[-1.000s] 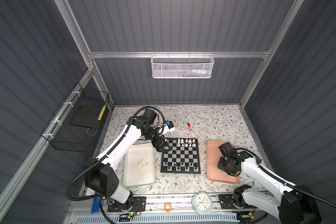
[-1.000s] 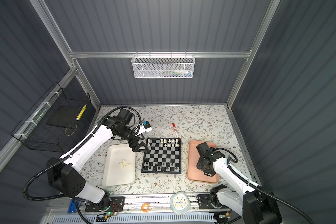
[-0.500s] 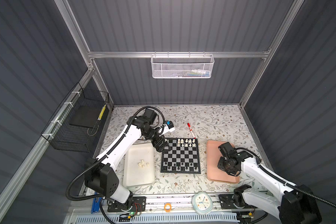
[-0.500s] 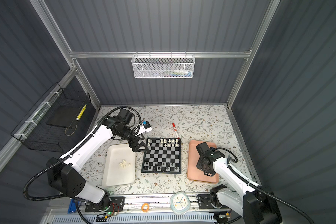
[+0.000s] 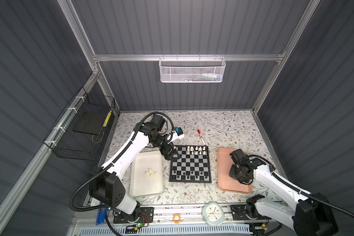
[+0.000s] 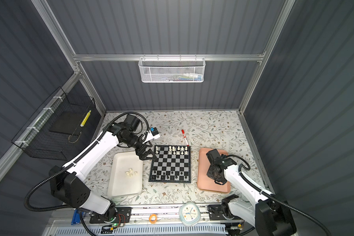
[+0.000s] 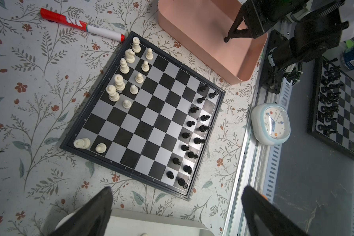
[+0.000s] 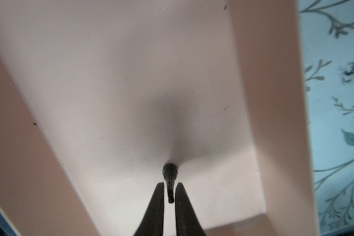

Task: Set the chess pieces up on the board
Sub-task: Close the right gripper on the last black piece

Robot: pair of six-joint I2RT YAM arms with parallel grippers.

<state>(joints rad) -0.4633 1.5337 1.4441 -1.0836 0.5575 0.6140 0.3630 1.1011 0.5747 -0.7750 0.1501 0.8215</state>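
1. Our right gripper straddles the head of a black piece, low in the pink tray, likely for the gap in black's back row.
2. Our left gripper hangs spread wide and empty at the board corner.
3. Cream pieces wait in the white tray.

Soft, even light from above in both top views — worktop bright, walls dim and splayed by a wide lens. Left wrist view is crisp on the board. Right wrist view is hazy — a blurred grey shadow pools on the tray.
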